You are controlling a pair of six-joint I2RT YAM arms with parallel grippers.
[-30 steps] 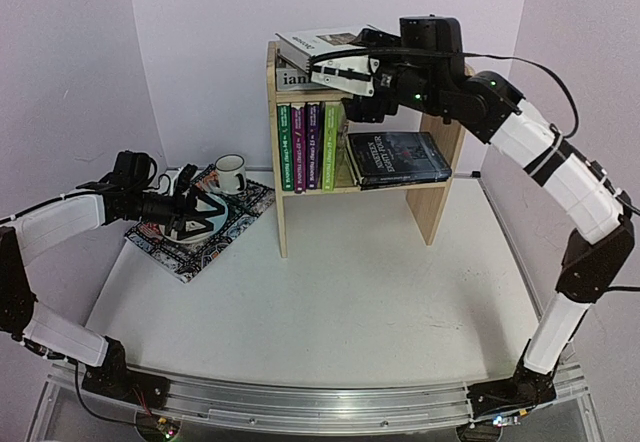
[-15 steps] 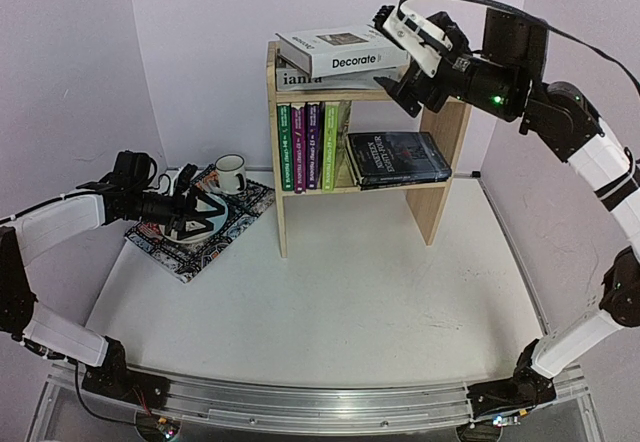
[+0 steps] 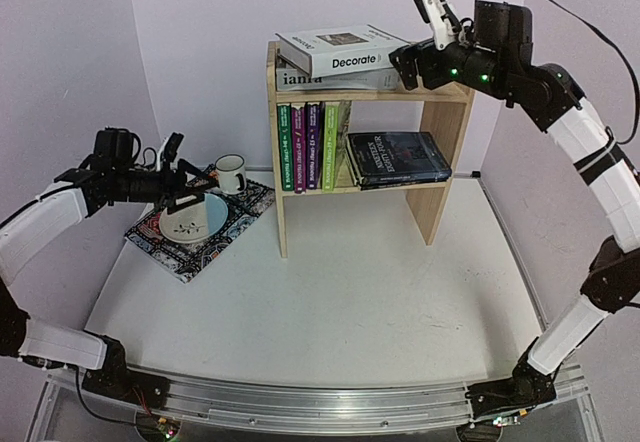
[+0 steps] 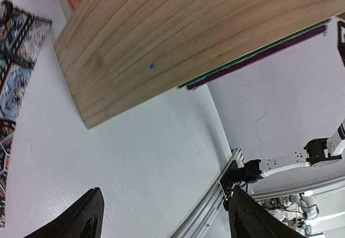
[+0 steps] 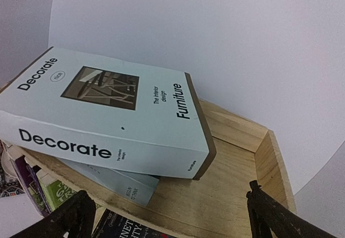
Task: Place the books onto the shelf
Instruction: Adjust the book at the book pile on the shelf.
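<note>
The white "Decorate" book point(image 3: 340, 50) lies flat on the grey book point(image 3: 300, 78) on the top tier of the pine shelf point(image 3: 440, 162). It is skewed across the grey book, and its near-left corner overhangs the front edge. The right gripper point(image 3: 408, 65) is held just beside the book's right end, with the jaws spread wide and nothing gripped. From here a sideways brush of a finger could slide the top book left or toward the near edge, and both stacked books could be tipped off.

On the lower tier 5 thin upright books point(image 3: 310, 147) stand left of the flat dark books point(image 3: 398, 157). A knock to the light shelf could topple them.

The left gripper point(image 3: 183, 174) hovers wide open and empty over the bowl point(image 3: 192, 220) on the patterned mat point(image 3: 235, 212). A low swing there could strike the mug point(image 3: 230, 172).
</note>
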